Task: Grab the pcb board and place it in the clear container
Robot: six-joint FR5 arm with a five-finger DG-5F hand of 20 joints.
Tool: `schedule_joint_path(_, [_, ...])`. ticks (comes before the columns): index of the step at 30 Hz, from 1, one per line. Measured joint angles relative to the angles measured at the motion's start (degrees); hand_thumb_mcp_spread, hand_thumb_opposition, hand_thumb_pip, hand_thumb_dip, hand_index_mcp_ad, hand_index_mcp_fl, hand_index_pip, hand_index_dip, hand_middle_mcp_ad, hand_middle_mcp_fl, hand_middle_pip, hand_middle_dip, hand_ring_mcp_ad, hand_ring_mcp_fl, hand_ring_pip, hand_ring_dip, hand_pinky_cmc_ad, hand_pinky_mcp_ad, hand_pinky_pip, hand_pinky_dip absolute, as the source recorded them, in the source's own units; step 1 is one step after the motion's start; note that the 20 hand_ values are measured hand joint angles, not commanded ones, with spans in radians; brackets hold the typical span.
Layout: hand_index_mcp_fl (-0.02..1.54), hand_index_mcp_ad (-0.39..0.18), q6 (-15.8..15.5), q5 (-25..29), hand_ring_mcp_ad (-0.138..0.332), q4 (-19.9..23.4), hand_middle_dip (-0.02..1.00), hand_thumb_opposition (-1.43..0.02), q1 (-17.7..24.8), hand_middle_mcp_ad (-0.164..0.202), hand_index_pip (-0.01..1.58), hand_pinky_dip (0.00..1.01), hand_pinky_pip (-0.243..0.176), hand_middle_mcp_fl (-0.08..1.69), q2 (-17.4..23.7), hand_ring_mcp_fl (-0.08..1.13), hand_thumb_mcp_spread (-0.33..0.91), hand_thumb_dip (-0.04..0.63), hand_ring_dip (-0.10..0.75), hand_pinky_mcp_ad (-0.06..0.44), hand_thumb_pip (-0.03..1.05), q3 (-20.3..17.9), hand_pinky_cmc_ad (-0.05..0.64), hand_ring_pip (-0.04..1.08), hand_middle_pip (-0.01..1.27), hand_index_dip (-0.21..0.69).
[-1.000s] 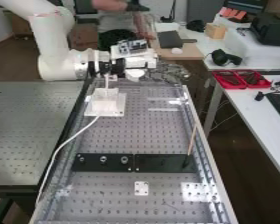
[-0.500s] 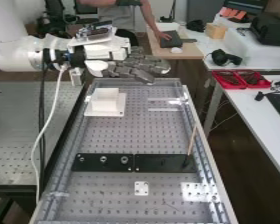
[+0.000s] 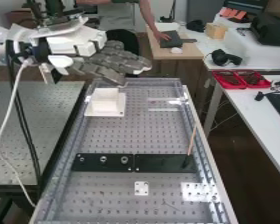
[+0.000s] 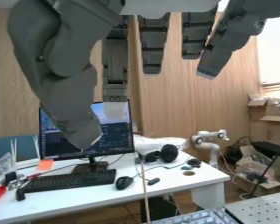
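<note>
Hand [image 3: 115,61], wide, at eleven o'clock; it should clear the white block [image 3: 105,101], at its six o'clock, before lowering.

The robot hand [image 3: 114,60] partly hides the monitor [image 4: 116,137]

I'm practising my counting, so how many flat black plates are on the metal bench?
2. The plate with round fittings lies across the bench; the other plate lies end to end with it, a thin stick rising from it.
</note>
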Motion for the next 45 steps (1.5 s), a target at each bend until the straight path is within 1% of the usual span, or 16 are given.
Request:
schedule_joint_path(2, [0.03, -0.103, 0.06, -0.47, 0.215, -0.15, 0.17, -0.85, -0.35, 0.068, 1.52, 0.52, -0.065, 0.1, 0.15, 0.01, 0.4, 0.225, 0.0, 0.134, 0.65, 0.02, 0.332, 0.08, 0.13, 0.08])
schedule_joint_path(10, [0.04, -0.103, -0.26, -2.23, 0.215, -1.19, 0.17, -0.85, -0.91, 0.065, 1.52, 0.52, -0.065, 0.1, 0.29, 0.01, 0.4, 0.225, 0.0, 0.134, 0.65, 0.54, 0.333, 0.08, 0.13, 0.08])
schedule_joint_path(23, [0.03, -0.101, -0.27, -1.97, 0.215, -1.04, 0.17, -0.85, -0.87, 0.065, 1.51, 0.52, -0.065, 0.1, 1.3, 0.01, 0.4, 0.225, 0.0, 0.134, 0.65, 0.04, 0.33, 0.08, 0.13, 0.08])
schedule_joint_path(27, [0.03, -0.087, 0.62, -2.17, 0.215, -1.19, 0.17, -0.85, -0.98, 0.065, 1.44, 0.53, -0.065, 0.1, 1.44, 0.01, 0.4, 0.225, 0.0, 0.134, 0.65, 0.03, 0.33, 0.08, 0.13, 0.08])
schedule_joint_path(28, [0.03, -0.087, 0.69, -2.25, 0.215, -1.24, 0.17, -0.85, -1.0, 0.065, 1.4, 0.53, -0.065, 0.1, 1.45, 0.01, 0.39, 0.225, 0.0, 0.134, 0.65, 0.04, 0.319, 0.08, 0.13, 0.08])
schedule_joint_path(31, [0.03, -0.087, 0.69, -2.69, 0.211, -1.85, 0.17, -0.85, -1.13, 0.065, 1.25, 0.54, -0.065, 0.1, 1.57, 0.01, 0.38, 0.225, 0.0, 0.134, 0.65, 0.31, 0.318, 0.08, 0.13, 0.075])
schedule_joint_path(33, [0.03, -0.087, 0.63, -2.95, 0.211, -2.38, 0.17, -0.85, -1.19, 0.065, 1.07, 0.53, -0.065, 0.1, 1.6, 0.01, 0.38, 0.222, 0.002, 0.134, 0.65, 0.59, 0.316, 0.08, 0.13, 0.077])
schedule_joint_path(34, [0.03, -0.087, 0.61, -3.08, 0.215, -2.69, 0.17, -0.83, -1.22, 0.065, 0.92, 0.54, -0.065, 0.1, 1.61, 0.01, 0.36, 0.22, 0.002, 0.134, 0.62, 0.77, 0.316, 0.08, 0.13, 0.079])
schedule_joint_path(36, [0.03, -0.087, 0.58, -3.48, 0.215, -3.31, 0.17, -0.82, -1.28, 0.065, 0.79, 0.55, -0.065, 0.1, 1.63, 0.01, 0.36, 0.222, 0.002, 0.134, 0.58, 1.13, 0.314, 0.08, 0.13, 0.079])
schedule_joint_path(39, [0.06, -0.07, 0.66, -3.86, 0.211, -3.77, 0.17, -0.8, -1.33, 0.068, 0.54, 0.55, -0.073, 0.1, 1.72, 0.01, 0.35, 0.188, 0.002, 0.134, 0.58, 1.42, 0.314, 0.08, 0.13, 0.075])
schedule_joint_path(40, [0.07, -0.066, 0.69, -3.95, 0.211, -3.85, 0.17, -0.81, -1.34, 0.068, 0.48, 0.56, -0.075, 0.09, 1.74, 0.01, 0.33, 0.188, 0.002, 0.134, 0.57, 1.47, 0.314, 0.08, 0.14, 0.091])
schedule_joint_path(41, [0.09, -0.063, 0.76, -4.11, 0.215, -4.01, 0.17, -0.79, -1.34, 0.063, 0.4, 0.57, -0.075, 0.09, 1.79, 0.01, 0.33, 0.188, 0.002, 0.134, 0.57, 1.56, 0.314, 0.08, 0.13, 0.087])
schedule_joint_path(42, [0.09, -0.063, 0.76, -4.14, 0.211, -4.07, 0.17, -0.79, -1.34, 0.066, 0.36, 0.57, -0.075, 0.09, 1.84, 0.01, 0.32, 0.19, 0.002, 0.134, 0.57, 1.58, 0.312, 0.08, 0.14, 0.106])
schedule_joint_path(43, [0.1, -0.058, 0.75, -4.12, 0.215, -4.08, 0.17, -0.77, -1.33, 0.066, 0.32, 0.57, -0.075, 0.09, 1.88, 0.01, 0.31, 0.175, 0.002, 0.136, 0.57, 1.59, 0.316, 0.08, 0.13, 0.11])
schedule_joint_path(44, [0.12, -0.056, 0.76, -4.1, 0.215, -4.1, 0.17, -0.78, -1.32, 0.066, 0.29, 0.58, -0.075, 0.09, 1.89, 0.01, 0.32, 0.168, 0.002, 0.136, 0.57, 1.6, 0.312, 0.08, 0.13, 0.105])
schedule_joint_path(45, [0.12, -0.056, 0.81, -4.08, 0.215, -4.12, 0.17, -0.77, -1.32, 0.066, 0.27, 0.6, -0.075, 0.09, 1.92, 0.01, 0.32, 0.159, 0.002, 0.136, 0.57, 1.63, 0.316, 0.08, 0.14, 0.124])
